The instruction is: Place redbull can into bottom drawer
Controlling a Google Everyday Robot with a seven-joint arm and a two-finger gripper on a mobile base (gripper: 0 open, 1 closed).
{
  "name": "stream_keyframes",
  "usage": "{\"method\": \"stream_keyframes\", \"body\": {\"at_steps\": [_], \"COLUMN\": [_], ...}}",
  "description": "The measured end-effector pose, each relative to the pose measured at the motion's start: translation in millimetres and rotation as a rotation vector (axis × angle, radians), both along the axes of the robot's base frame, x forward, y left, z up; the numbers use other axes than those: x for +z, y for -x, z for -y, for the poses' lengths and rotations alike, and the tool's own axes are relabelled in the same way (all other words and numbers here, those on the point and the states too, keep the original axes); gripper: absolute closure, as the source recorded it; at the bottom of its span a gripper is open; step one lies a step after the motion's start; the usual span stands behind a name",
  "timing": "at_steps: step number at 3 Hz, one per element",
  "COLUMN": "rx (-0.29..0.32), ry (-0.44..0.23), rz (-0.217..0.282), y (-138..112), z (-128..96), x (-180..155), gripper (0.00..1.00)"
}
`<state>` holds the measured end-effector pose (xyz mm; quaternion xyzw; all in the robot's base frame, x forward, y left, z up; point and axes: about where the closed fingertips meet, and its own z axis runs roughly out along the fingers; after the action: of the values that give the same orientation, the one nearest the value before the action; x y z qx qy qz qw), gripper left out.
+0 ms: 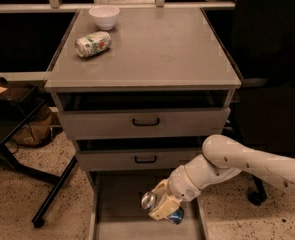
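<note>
The redbull can [150, 201] shows a shiny silver top and a blue bottom end [176, 216]. It lies tilted in my gripper [161, 208], which is shut on it. The gripper hangs low over the open bottom drawer [116, 204], a long grey tray pulled out under two drawers with black handles. The can is over the drawer's right half, near the floor. Whether it touches the floor I cannot tell. My white arm [237, 163] reaches in from the right.
A white-and-green can [92, 44] lies on its side on the cabinet top [162, 49], next to a white bowl [104, 17]. A black stand's legs [47, 184] are on the floor at left. A chair base wheel [256, 198] stands at right.
</note>
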<state>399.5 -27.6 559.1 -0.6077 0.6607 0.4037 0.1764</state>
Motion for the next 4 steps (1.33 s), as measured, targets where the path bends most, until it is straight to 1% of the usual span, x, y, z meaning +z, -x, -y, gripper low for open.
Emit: {"method": "stream_keyframes", "body": {"at_steps": [1, 2, 3, 4], "rx": [-0.048, -0.128, -0.229, -0.332], "ry": [-0.016, -0.055, -0.059, -0.052], "rz": [0.044, 0.115, 0.205, 0.265], "y": [-15.7, -54.0, -100.5, -143.1], "z": [-8.9, -36.0, -56.4, -62.6], "x": [-22.1, -75.5, -115.6, -146.0], "gripper": [1.00, 1.00, 1.00, 1.00]}}
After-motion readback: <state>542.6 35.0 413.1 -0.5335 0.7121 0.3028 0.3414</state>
